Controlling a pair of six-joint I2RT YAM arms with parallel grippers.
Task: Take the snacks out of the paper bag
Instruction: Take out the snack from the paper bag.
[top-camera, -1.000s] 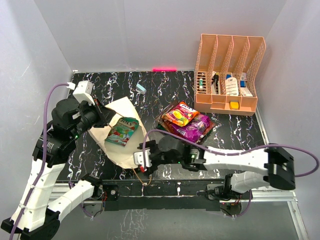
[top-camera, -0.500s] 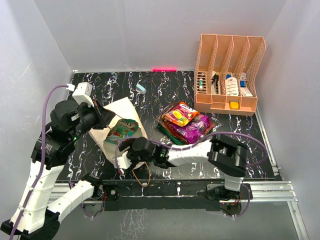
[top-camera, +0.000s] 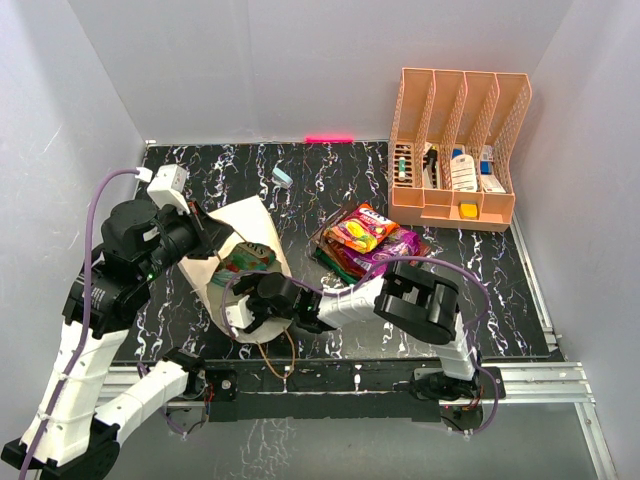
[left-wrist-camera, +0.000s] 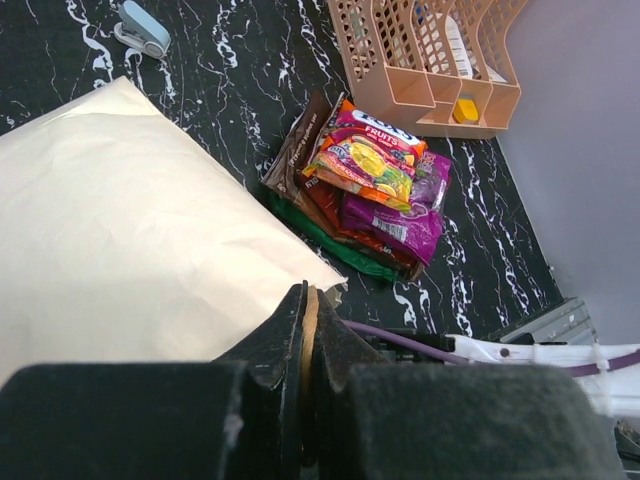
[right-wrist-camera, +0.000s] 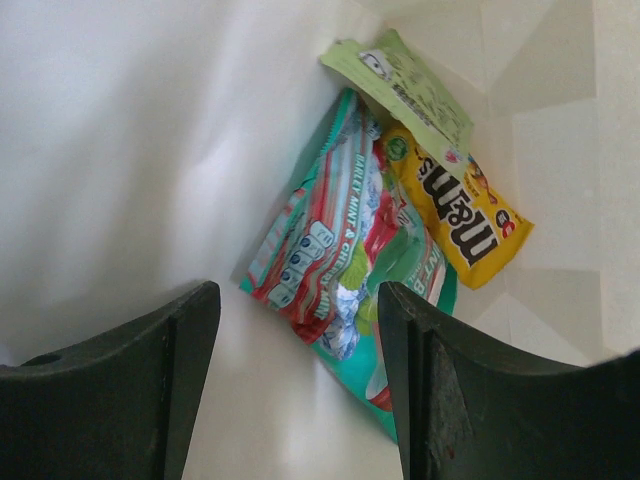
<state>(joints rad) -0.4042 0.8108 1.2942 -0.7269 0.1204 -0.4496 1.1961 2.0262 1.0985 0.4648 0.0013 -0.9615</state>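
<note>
Swinging further left since a second ago, the right arm now curls across the near edge of the bench (top-camera: 470, 270), and the right gripper (right-wrist-camera: 298, 296) looks into the mouth of the paper bag (top-camera: 250, 218), where before it sat just outside. Its jaws stand released with nothing clamped. From the right wrist view, a teal packet (right-wrist-camera: 345, 260) lies straight ahead on the bag's floor. Its long axis runs roughly along the gripper's reach, and its near end comes down between the two fingers, close against the right-hand one; contact there is hard to judge. A yellow packet (right-wrist-camera: 460, 215) lies slantwise just beyond it, partly under its far edge, and a light green packet (right-wrist-camera: 400, 85) sits deepest, also slanted. The left gripper (left-wrist-camera: 308, 300) is clenched on the bag's thin cord handle and holds the mouth up. The bag lies flat with its long axis running far to near, mouth apparently nearward. Well to the right lies a pile of snacks (top-camera: 372, 242), yellow and purple packets on top.
</note>
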